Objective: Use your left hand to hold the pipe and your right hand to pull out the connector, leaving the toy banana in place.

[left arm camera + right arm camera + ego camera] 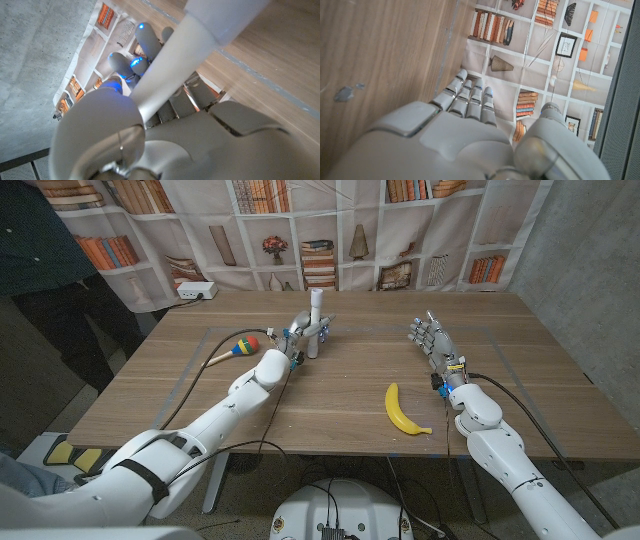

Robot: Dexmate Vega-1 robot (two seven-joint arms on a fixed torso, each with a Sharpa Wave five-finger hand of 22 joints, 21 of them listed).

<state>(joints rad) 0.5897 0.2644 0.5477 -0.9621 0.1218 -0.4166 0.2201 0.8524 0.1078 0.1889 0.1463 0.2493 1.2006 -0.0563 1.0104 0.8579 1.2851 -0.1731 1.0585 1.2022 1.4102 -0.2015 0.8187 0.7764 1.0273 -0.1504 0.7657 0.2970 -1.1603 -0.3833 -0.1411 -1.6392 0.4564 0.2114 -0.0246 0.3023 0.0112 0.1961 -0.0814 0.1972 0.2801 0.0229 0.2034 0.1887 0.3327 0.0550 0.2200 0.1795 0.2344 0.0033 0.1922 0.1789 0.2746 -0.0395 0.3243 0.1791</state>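
Note:
A white pipe with its connector on top stands upright at the table's far middle. My left hand grips its lower part. In the left wrist view the pipe runs diagonally through that hand's curled fingers. The yellow toy banana lies on the table right of centre, nearer me. My right hand stands apart to the right with fingers straight and holds nothing; from the right wrist camera, the fingers reach out towards the curtain.
A maraca with a red, yellow and green head lies left of the pipe. A white power strip sits at the table's far left corner. A bookshelf-print curtain hangs behind. A person in dark clothes stands at far left.

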